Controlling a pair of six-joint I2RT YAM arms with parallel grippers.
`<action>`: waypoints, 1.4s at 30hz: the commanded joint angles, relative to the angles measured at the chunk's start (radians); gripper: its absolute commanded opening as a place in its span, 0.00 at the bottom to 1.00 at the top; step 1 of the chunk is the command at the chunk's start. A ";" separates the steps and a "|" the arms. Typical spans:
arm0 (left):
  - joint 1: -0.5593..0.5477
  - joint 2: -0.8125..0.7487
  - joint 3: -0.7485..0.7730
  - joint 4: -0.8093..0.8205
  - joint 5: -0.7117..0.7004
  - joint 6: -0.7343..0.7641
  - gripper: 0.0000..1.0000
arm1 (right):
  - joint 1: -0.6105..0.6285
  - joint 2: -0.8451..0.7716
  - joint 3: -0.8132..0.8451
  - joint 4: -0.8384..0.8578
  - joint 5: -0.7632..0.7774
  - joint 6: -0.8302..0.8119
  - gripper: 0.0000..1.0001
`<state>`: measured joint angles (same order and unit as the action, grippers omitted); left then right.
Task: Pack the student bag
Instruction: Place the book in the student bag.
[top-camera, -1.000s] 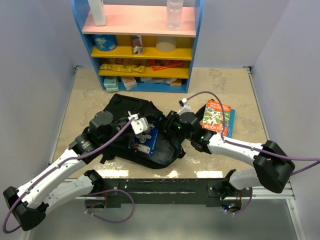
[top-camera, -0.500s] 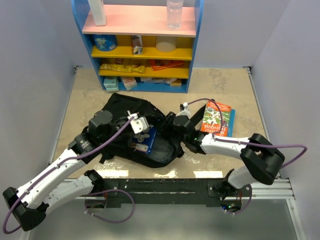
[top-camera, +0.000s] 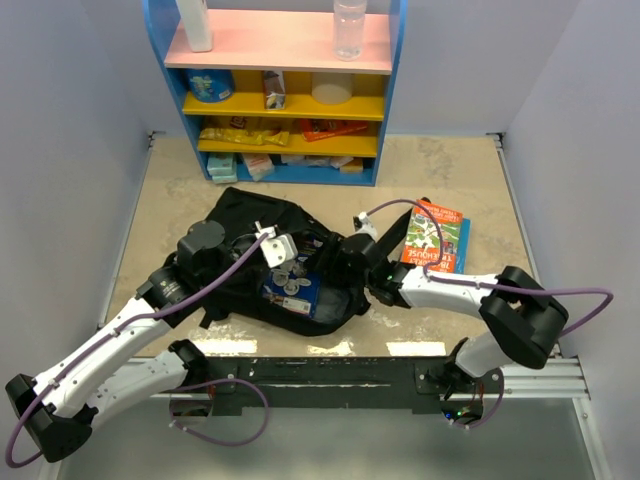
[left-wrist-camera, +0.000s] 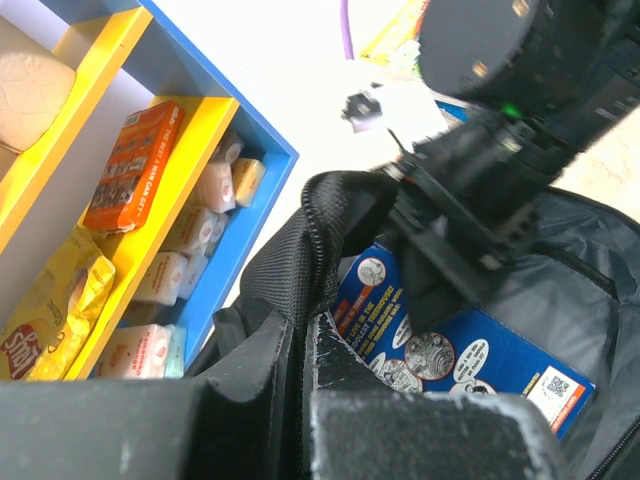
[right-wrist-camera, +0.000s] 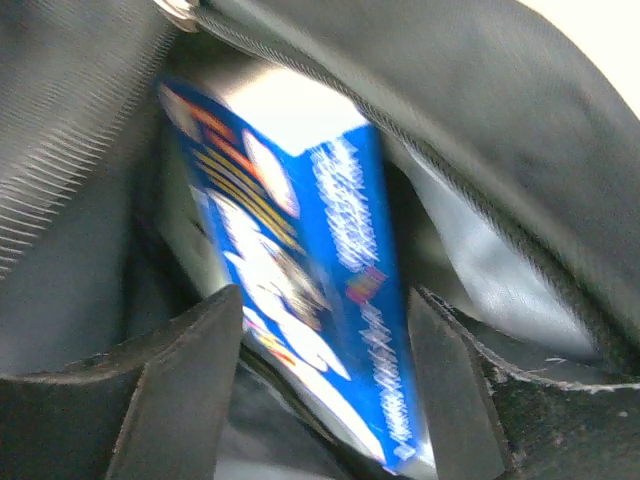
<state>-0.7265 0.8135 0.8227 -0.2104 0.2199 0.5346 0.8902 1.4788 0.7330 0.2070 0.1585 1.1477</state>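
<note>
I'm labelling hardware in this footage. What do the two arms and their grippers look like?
The left arm and right arm match: white tubular links, bulky black joints, a purple cable looping alongside each. A green light glows at the right wrist. The left gripper and right gripper have dark grey, scuffed fingers.

Blue shelf unit (top-camera: 300, 177) at back; clear bottle (top-camera: 349, 30) on pink top shelf; orange box (left-wrist-camera: 130, 165) on yellow shelf.
</note>
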 joint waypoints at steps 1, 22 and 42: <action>0.001 -0.027 0.070 0.170 0.058 -0.010 0.00 | 0.006 0.001 -0.089 0.090 -0.108 -0.037 0.65; 0.004 -0.034 0.075 0.158 0.062 -0.004 0.00 | -0.032 -0.147 -0.223 0.736 -0.192 0.099 0.00; 0.009 -0.028 0.087 0.155 0.068 -0.004 0.00 | 0.052 0.261 0.198 0.459 -0.137 -0.014 0.10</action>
<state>-0.7200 0.8104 0.8368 -0.1814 0.2428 0.5346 0.9115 1.7138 0.8253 0.7044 -0.0334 1.2167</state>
